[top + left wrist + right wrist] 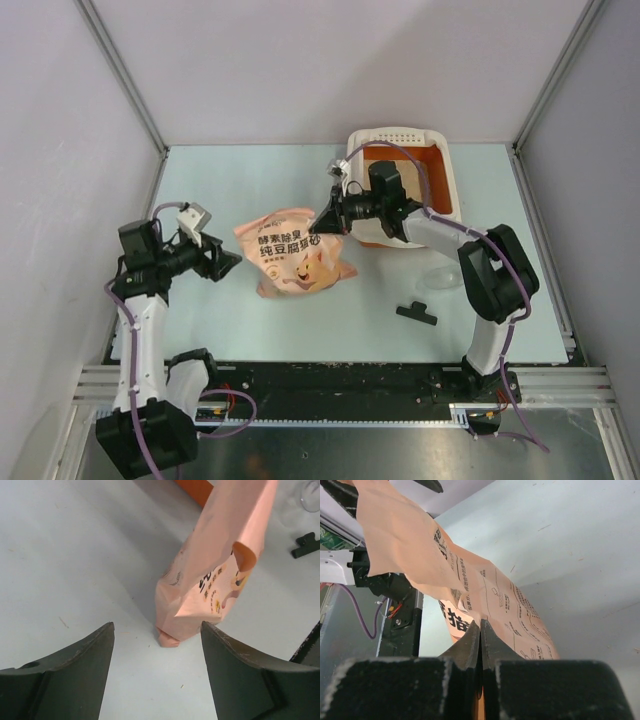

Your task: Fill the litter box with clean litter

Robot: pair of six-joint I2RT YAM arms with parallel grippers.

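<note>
The pink-peach litter bag (pixel 295 252) with dark characters and a cartoon animal sits in the middle of the table. My right gripper (pixel 322 221) is shut on the bag's upper right edge (pixel 485 615), pinching the thin film. My left gripper (pixel 228 262) is open and empty, just left of the bag, whose bottom corner (pixel 172 635) stands a little ahead of the fingers. The litter box (pixel 447 172), cream rim and orange inner walls, stands at the back right behind my right arm, partly hidden by it. Loose litter shows in the box, and a few bits lie on the table.
A small black clip (pixel 417 313) lies on the table at the front right, and also shows in the left wrist view (pixel 306 545). A clear round object (pixel 443 278) lies beside my right arm. Grey walls enclose the table.
</note>
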